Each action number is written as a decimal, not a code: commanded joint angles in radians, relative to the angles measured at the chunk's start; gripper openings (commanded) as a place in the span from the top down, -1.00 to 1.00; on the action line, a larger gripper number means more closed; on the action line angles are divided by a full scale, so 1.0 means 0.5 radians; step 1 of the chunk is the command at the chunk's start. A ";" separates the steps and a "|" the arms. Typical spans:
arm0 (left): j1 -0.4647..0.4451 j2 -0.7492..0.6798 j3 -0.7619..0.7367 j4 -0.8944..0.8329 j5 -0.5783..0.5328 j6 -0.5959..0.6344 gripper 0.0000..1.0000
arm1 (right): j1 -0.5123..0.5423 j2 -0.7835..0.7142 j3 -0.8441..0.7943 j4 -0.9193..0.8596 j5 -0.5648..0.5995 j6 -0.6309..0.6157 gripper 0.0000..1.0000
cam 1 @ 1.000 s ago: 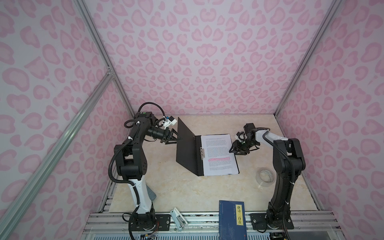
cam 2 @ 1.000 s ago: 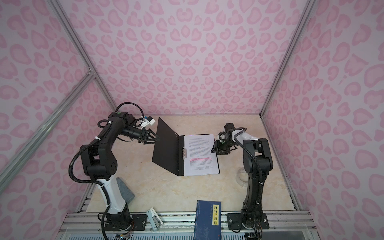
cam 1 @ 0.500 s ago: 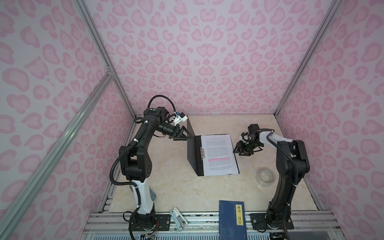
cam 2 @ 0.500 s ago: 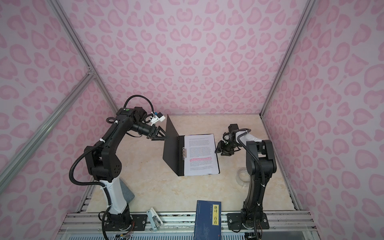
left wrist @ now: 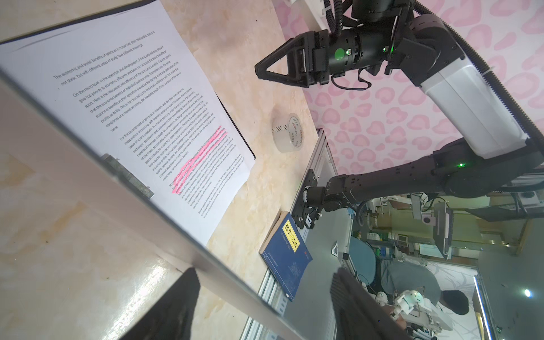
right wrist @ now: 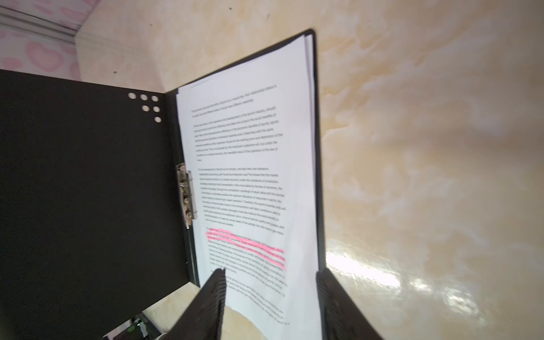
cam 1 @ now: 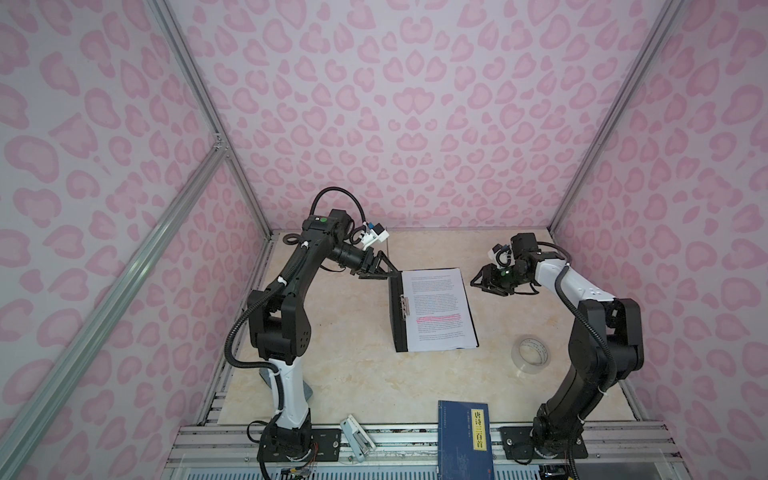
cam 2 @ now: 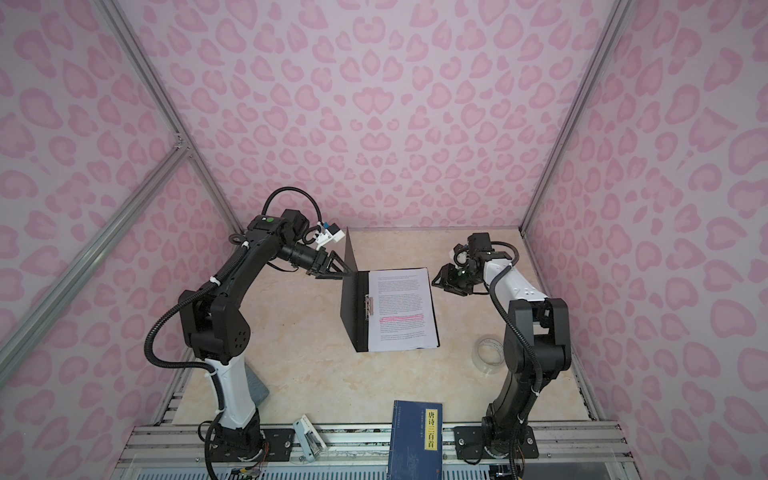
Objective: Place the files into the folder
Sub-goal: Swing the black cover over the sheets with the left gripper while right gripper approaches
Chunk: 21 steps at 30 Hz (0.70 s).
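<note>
6 pale dots (right wrist: pixel 145 108) on folder (right wrist: pixel 88 182), right wrist only

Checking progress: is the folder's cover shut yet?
No, open: the folder's cover stands roughly upright, leaving the files uncovered.

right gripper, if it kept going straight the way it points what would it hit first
Most likely the files, at their edge nearest the right gripper, whose open jaws aim across them. Height is hard to judge; if it clears the sheets, the raised cover of the folder comes next.
</note>
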 commanded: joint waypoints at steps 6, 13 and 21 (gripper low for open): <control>-0.076 0.053 0.058 0.105 0.037 -0.091 -0.50 | 0.094 0.039 0.023 0.287 -0.491 0.217 -0.07; -0.152 0.124 0.151 0.117 0.046 -0.128 -0.50 | 0.148 0.078 0.051 0.435 -0.637 0.342 -0.08; -0.243 0.189 0.240 0.181 0.037 -0.192 -0.53 | 0.182 0.116 0.041 0.625 -0.730 0.482 -0.08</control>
